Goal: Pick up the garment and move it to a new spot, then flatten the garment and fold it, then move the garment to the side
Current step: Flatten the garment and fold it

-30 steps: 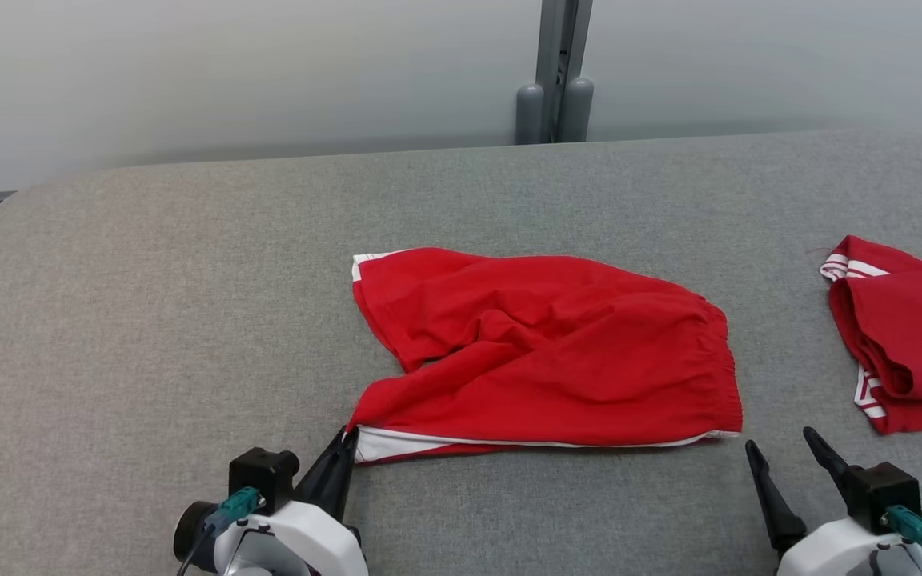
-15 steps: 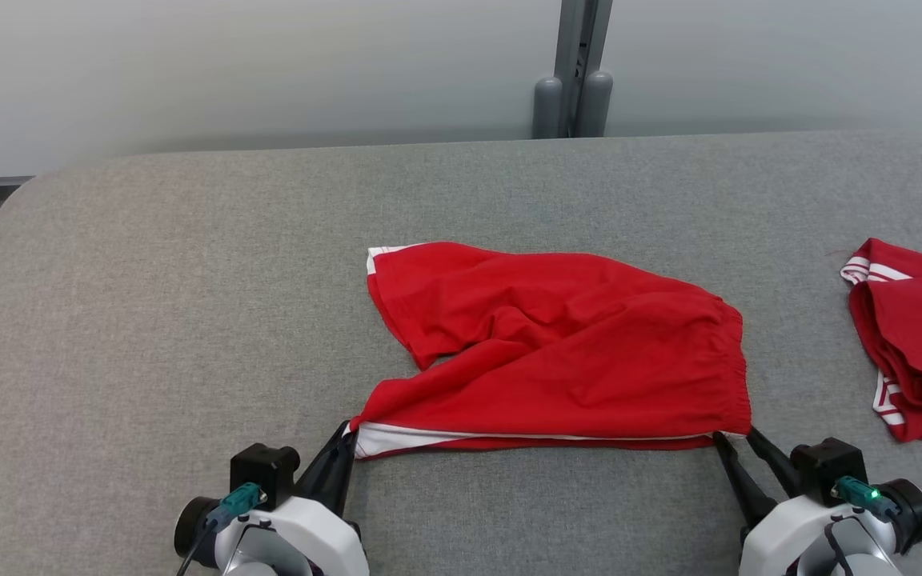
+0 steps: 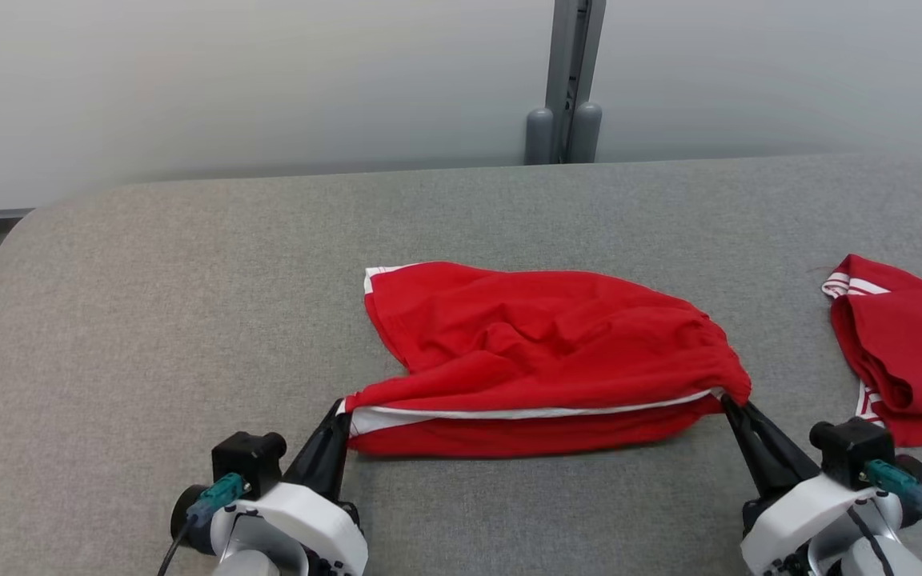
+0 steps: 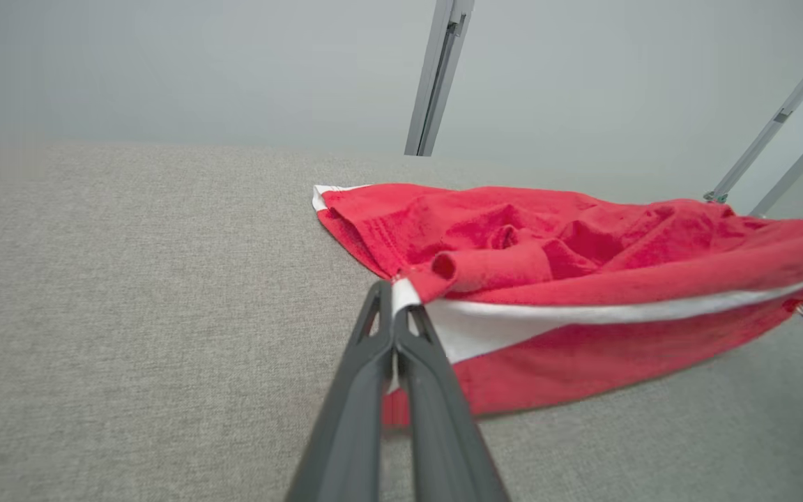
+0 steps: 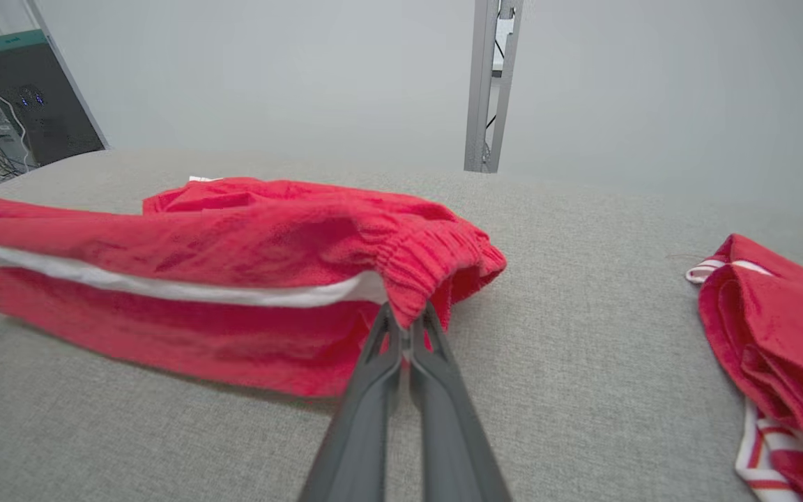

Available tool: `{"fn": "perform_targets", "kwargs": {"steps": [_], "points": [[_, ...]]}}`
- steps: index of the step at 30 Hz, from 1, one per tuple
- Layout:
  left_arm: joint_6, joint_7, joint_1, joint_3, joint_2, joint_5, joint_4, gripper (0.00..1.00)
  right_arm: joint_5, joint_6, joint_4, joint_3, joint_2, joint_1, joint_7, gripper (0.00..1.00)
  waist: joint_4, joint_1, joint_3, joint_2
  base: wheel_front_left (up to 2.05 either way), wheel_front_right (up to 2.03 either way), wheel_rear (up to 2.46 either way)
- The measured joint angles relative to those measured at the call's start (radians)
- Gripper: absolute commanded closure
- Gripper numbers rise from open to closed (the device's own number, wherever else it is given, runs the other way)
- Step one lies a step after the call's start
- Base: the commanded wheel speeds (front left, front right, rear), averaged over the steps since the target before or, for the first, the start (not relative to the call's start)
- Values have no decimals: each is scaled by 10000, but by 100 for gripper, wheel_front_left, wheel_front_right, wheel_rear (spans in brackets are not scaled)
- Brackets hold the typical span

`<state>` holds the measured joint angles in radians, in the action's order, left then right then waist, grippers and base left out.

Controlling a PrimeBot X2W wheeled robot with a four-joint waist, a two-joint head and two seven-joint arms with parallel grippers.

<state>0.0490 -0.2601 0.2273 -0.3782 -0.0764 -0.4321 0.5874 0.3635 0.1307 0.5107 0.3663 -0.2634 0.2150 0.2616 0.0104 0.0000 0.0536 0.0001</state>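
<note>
item 1. left gripper [image 3: 339,412]: near left of the scene, fingers pressed together on the left near corner of the garment, right where the white side stripe [image 3: 525,412] ends. the left wrist view [image 4: 393,293] shows white cloth pinched between the tips.

item 2. right gripper [image 3: 727,404]: near right, fingers closed on the gathered waistband [image 5: 429,258] at the garment's right near corner. the right wrist view [image 5: 405,314] shows the elastic bunched over the tips.

item 3. garment [image 3: 541,352]: red shorts at the middle of the grey padded surface [image 3: 149,320]. the near edge is strung between the two grippers and lifted a little, with a shadow beneath it. the far part is rumpled and rests on the surface, its far left corner lying flat.

item 4. governing relation: the garment's long axis runs left to right, from one gripper to the other. the cloth lies on the far side of both. each arm holds its own end, so neither is nearer. judgement: a lift and carry would need both arms to move together, keeping the near edge taut.

item 5. second red garment [image 3: 901,352]: white-striped, at the right edge, well apart from the held one.

item 6. grey post [image 3: 565,80]: beyond the far edge.
</note>
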Motion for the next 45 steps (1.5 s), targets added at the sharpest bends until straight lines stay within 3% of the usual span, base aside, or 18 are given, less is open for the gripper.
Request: {"fn": "perform_targets", "kwargs": {"steps": [11, 17, 21, 27, 34, 39, 45], "points": [[326, 184, -127, 437, 136, -1147, -2305, 100, 838, 0, -2669, -274, -713, -254, -6, 100, -270, 0, -648, 0, 0, 0, 0], [230, 1097, 497, 362, -372, -972, -3720, 100, 1108, 0, -3747, -431, -997, -145, -606, 100, -312, 0, -654, 0, 0, 0, 0], [228, 1839, 1737, 362, -909, -671, -4077, 100, 1358, 0, -3870, -324, -1104, 767, -1072, 100, -310, 0, -374, 0, 0, 0, 0], [408, 2702, 4711, 443, -1622, -217, -3189, 100, 1643, 0, -3022, 412, -1221, 3540, -1515, 100, -338, 0, 478, 0, 0, 0, 0], [525, 2980, 9187, 510, -1730, 353, -1312, 100, 1877, 0, -1158, 972, -880, 7944, -1484, 100, -412, 0, 2039, 0, 0, 0, 0], [222, 1975, 12008, 667, -1501, 865, 182, 100, 1434, 0, 897, 675, -355, 10879, -690, 100, -453, 0, 3235, 0, 0, 0, 0], [-205, 418, 13785, 809, -1198, 1210, 1841, 100, 717, 0, 2830, 155, 407, 13051, -73, 100, -456, 0, 4175, 0, 0, 0, 0]]}}
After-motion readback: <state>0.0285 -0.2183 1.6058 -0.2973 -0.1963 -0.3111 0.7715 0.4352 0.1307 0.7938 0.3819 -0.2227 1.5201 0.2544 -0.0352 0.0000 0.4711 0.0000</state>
